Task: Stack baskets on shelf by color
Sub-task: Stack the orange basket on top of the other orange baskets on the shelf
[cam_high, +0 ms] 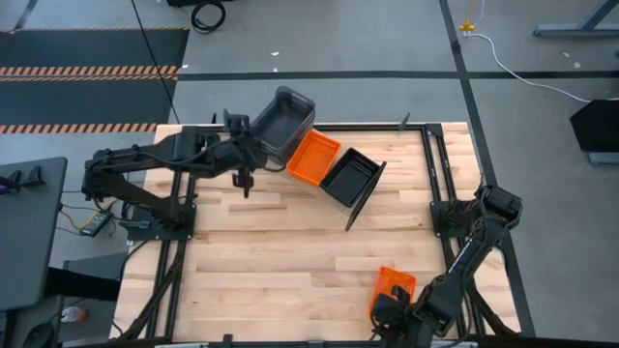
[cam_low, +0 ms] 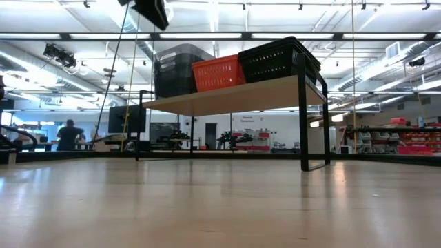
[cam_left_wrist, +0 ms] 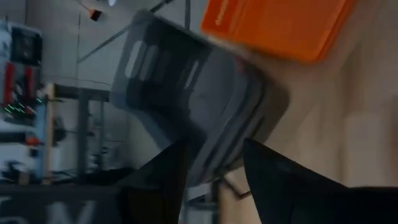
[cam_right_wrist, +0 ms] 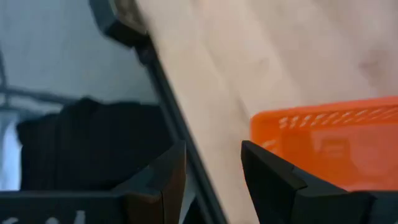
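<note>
R gripper [cam_high: 392,311] sat at the worktop's [cam_high: 290,251] near edge, about 5 o'clock, jaws apart w/ nothing between them, just beside a lone orange basket [cam_high: 395,287] lying on the wood. Mid-worktop was bare planks. Farther off, at about 12 o'clock, the shelf [cam_low: 234,96] stood angled, carrying 3 baskets in a row: grey basket [cam_high: 282,122] at its far end, orange shelf basket [cam_high: 313,158] in the middle, black basket [cam_high: 350,176] at the nearer end. L gripper [cam_high: 253,145] was in the air short of the grey basket; jaws parted w/ nothing between them.
</note>
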`<state>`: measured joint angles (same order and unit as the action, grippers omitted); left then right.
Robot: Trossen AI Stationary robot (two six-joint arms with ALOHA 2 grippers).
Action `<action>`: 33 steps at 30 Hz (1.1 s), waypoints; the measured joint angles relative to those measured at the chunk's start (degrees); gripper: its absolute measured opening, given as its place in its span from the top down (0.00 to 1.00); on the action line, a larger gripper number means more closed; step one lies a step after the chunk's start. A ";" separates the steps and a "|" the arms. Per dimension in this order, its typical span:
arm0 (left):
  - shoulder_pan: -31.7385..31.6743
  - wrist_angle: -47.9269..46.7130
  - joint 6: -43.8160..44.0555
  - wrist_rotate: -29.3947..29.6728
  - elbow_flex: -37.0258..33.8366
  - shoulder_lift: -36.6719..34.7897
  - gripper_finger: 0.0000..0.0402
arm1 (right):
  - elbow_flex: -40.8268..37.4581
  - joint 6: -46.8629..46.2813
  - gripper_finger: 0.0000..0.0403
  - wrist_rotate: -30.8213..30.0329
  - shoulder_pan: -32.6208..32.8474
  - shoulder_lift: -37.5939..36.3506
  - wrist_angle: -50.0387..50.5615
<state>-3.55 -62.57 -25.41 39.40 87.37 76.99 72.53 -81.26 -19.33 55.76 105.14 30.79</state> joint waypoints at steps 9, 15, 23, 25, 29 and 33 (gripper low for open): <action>8.92 3.29 20.40 -2.75 0.00 -0.20 0.66 | 1.14 3.09 0.62 13.69 -2.72 0.00 1.40; 15.29 10.69 24.04 -10.12 0.00 -0.18 0.68 | 2.99 5.33 0.62 14.91 -3.96 0.00 8.74; 24.13 23.29 29.44 -12.76 -8.49 -0.15 0.68 | 3.17 6.37 0.62 15.14 -3.93 0.02 10.61; 26.13 27.91 31.42 -12.77 -12.57 -0.18 0.68 | 3.17 6.35 0.62 15.78 -3.26 0.02 10.13; 30.06 42.50 33.96 -12.78 -22.00 -0.11 0.68 | 3.17 5.90 0.62 18.81 -1.60 0.83 10.57; 34.17 58.85 35.04 -11.78 -30.88 -0.11 0.68 | 3.17 3.48 0.62 20.26 -0.18 1.46 13.76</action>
<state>30.62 -3.71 9.63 27.63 56.49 76.88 75.70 -77.78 0.92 55.58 106.61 44.55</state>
